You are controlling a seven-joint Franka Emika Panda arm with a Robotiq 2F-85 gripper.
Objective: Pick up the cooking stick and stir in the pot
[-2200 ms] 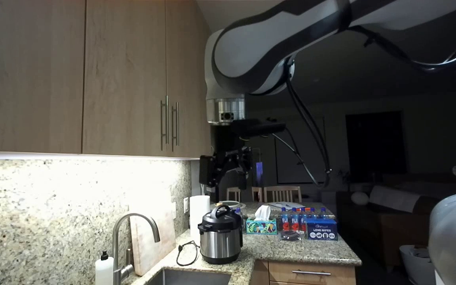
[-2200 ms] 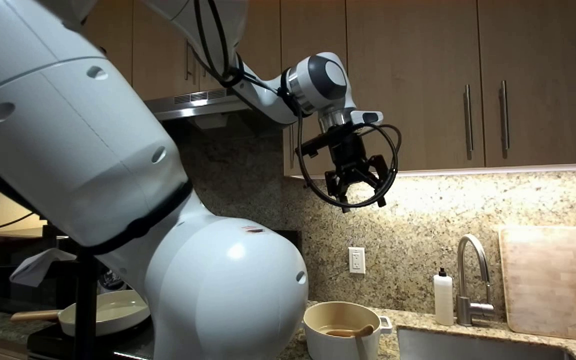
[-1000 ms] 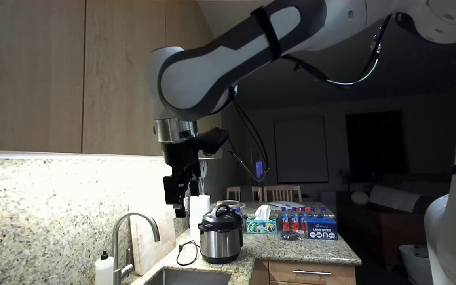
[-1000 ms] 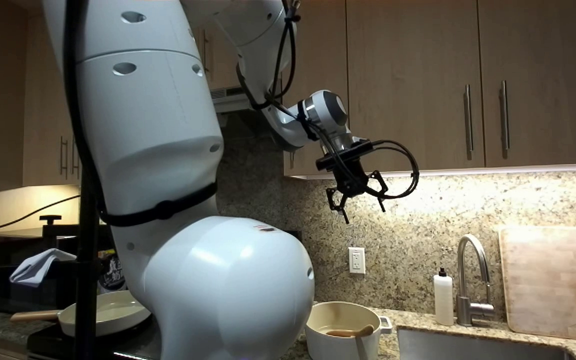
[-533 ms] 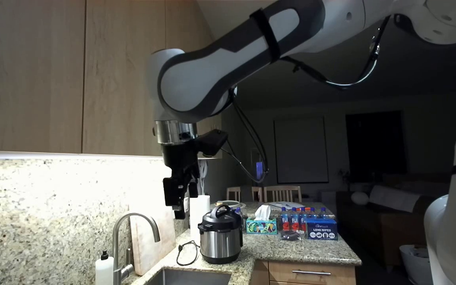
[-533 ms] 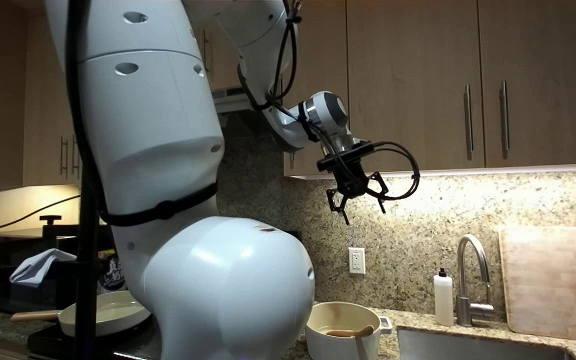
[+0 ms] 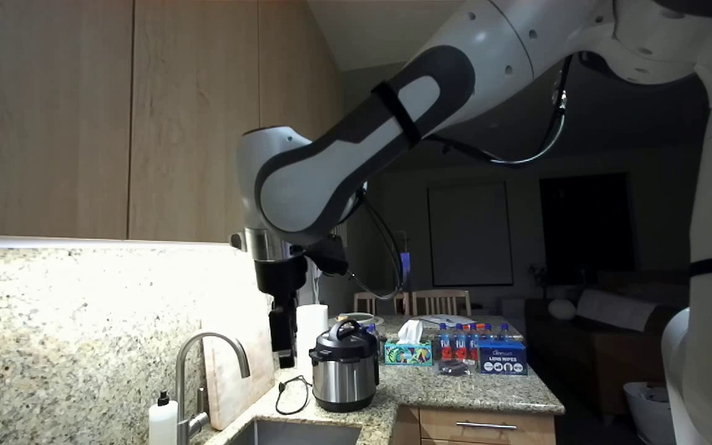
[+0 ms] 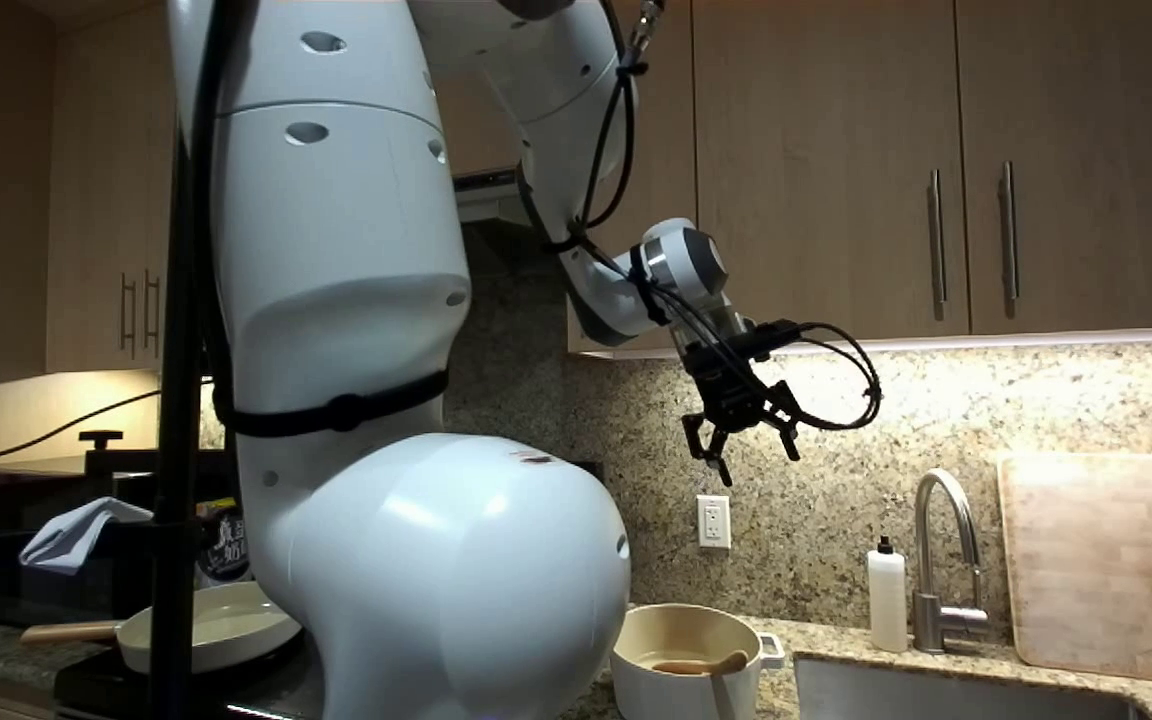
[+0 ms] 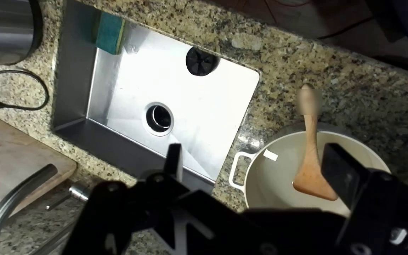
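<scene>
Flat-bladed wooden stick (image 9: 311, 156) leaned in the pot (image 9: 271, 184), blade inside, handle out over the rim, pot was white, cream within, stood upright on the counter (image 9: 285, 60) beside the sink (image 9: 193, 117).

In ext. view I've got granite ctr. (image 7: 445, 392): pressure cooker (image 7: 345, 378), cord (image 7: 282, 387) just left, tissue box (image 7: 408, 355) farther right, then lens-wipes box (image 7: 502, 360) & water btls. (image 7: 459, 342) In ext. view, also have pot (image 8: 661, 692) at left, white btl. (image 8: 887, 600) right of it, cutting bd. (image 8: 1111, 570) far right.
</scene>
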